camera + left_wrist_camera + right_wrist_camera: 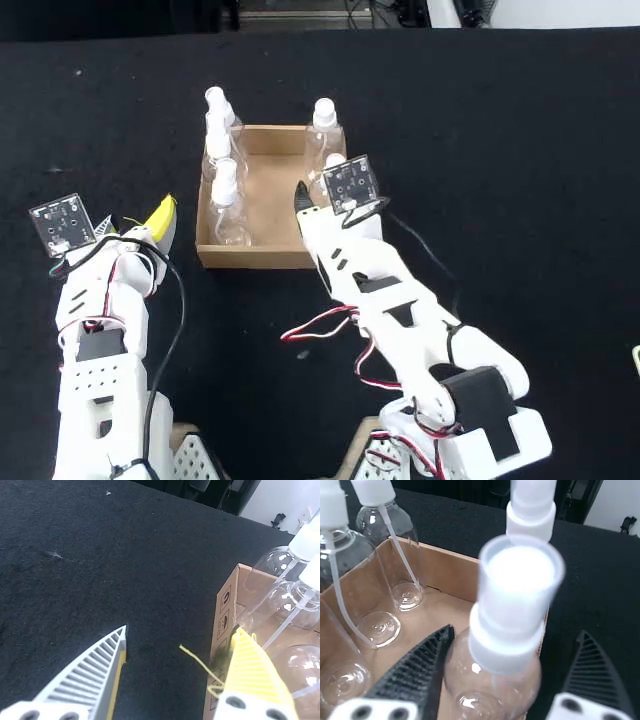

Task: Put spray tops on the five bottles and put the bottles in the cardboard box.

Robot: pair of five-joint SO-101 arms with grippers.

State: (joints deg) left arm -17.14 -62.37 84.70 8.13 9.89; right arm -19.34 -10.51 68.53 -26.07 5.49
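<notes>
The cardboard box [255, 256] stands mid-table. Three clear bottles with white spray tops stand along its left side [222, 190], and a fourth bottle [323, 120] stands at its far right corner. A fifth capped bottle [512, 595] stands in the box's right side between the black fingers of my right gripper [515, 632], which is open with the jaws apart on either side of it. My left gripper [178, 628] is open and holds nothing, low over the black cloth just outside the box's left wall [225, 610], its yellow finger [162, 215] nearest the box.
Black cloth [520, 150] covers the table, with free room left, right and beyond the box. Red and white wires [320, 325] hang from the right arm. Dark equipment lies past the far edge.
</notes>
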